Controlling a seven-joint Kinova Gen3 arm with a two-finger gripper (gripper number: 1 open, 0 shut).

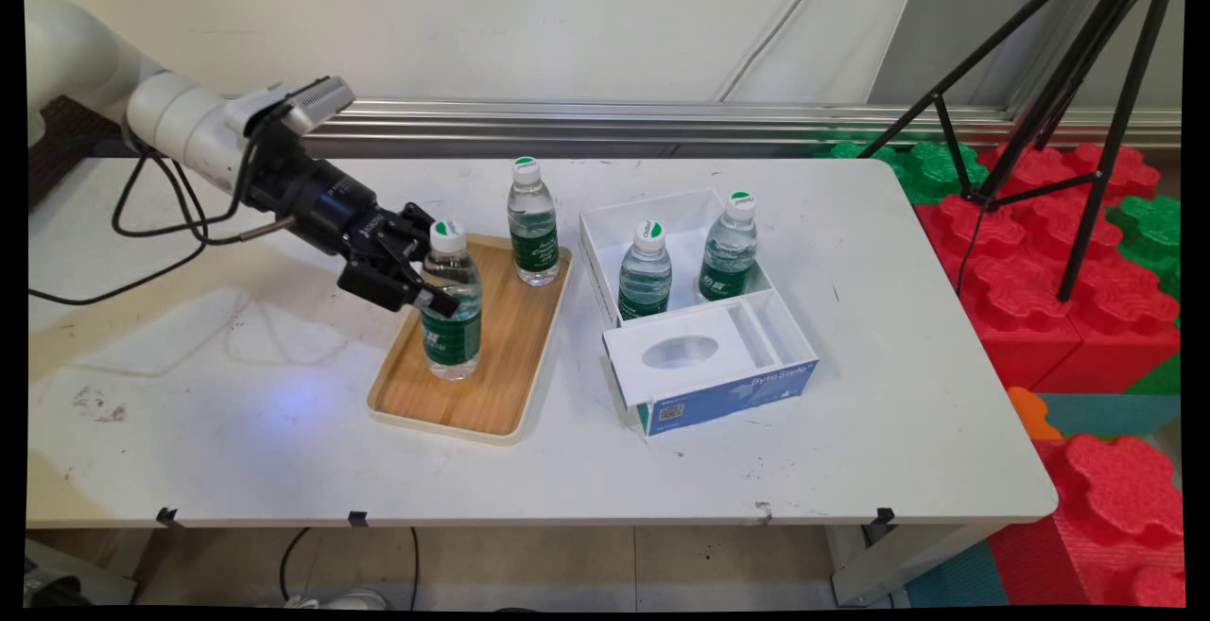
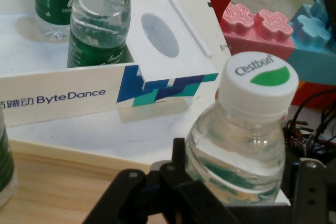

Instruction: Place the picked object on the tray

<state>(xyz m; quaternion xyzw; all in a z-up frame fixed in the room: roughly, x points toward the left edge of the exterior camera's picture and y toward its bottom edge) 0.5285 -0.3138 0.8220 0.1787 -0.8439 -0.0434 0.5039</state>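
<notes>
A clear water bottle (image 1: pixel 452 319) with a green label and white cap is held upright above the near half of a wooden tray (image 1: pixel 501 385). My gripper (image 1: pixel 438 281) reaches in from the left and is shut on the water bottle at its upper body. In the hand view that water bottle (image 2: pixel 247 129) fills the space between the two black fingers of the gripper (image 2: pixel 236 195). A second bottle (image 1: pixel 533 224) stands at the tray's far end. To the right lies a white and blue box (image 1: pixel 709 356) with two more bottles (image 1: pixel 646 271) (image 1: pixel 730 248) upright in its open compartment.
Black cables (image 1: pixel 151 224) hang from the arm over the table's left side. Red and green foam blocks (image 1: pixel 1040 252) and a black tripod (image 1: pixel 1087 111) stand beyond the table's right edge. A metal rail (image 1: pixel 662 120) runs along the back.
</notes>
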